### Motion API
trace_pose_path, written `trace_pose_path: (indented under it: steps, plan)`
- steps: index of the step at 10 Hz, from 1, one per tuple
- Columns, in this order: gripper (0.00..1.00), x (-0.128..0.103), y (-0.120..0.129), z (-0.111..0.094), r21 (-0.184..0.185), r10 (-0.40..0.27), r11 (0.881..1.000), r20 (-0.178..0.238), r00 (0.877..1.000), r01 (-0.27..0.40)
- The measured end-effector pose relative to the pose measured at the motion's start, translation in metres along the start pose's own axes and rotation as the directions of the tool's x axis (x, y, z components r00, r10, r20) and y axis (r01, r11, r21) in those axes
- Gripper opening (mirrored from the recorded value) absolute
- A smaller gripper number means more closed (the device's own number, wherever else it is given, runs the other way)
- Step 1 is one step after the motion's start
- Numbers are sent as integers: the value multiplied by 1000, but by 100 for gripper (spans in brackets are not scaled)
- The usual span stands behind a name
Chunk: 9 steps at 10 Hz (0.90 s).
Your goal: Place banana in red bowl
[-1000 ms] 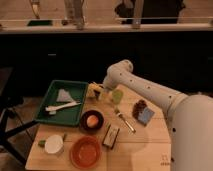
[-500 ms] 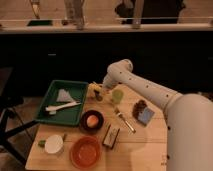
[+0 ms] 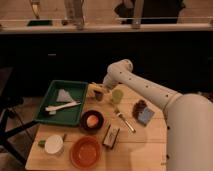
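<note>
One arm stretches over the worktop, its gripper (image 3: 100, 93) down at the banana (image 3: 94, 88), just off the green tray's (image 3: 75, 92) far right corner; whether it has closed on the fruit cannot be told. The red bowl (image 3: 86, 151) sits in front of the tray's near right corner. A firm hold first, then a lift high over the dark bowl (image 3: 92, 120) beside the tray, looks wisest.
</note>
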Motion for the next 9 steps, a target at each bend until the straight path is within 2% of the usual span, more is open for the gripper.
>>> trace_pose_path:
  steps: [4,9]
  plan:
    - [0,1,0,-1,-1,-8,1000,3,1000,8]
    - [0,-8,-2,-13,13,-43,999,13,999,43]
